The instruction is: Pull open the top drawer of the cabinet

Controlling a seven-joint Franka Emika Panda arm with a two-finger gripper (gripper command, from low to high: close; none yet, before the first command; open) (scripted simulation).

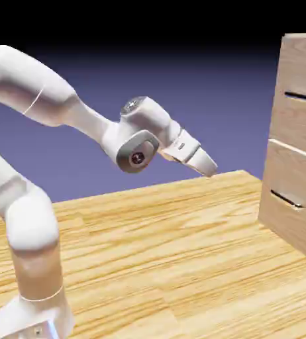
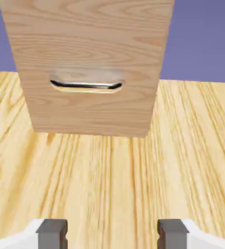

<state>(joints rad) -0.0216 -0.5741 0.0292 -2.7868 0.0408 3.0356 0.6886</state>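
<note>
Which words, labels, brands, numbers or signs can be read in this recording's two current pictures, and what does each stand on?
None can be read.
The arm's round joint cap: a small mark, too small and blurred to read.
The upper round cap: a faint mark, also unreadable.
The cabinet: no lettering on the drawer fronts in view, just wood grain and dark handles.

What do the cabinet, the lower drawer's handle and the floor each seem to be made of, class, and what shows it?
Cabinet: seemingly light wood or veneer, matt, with wavy grain.
Lower drawer's handle: probably polished metal; dark, with bright glints.
Floor: apparently yellowish wood, streaky grain; perhaps lightly varnished, though the finish is unclear.
</note>
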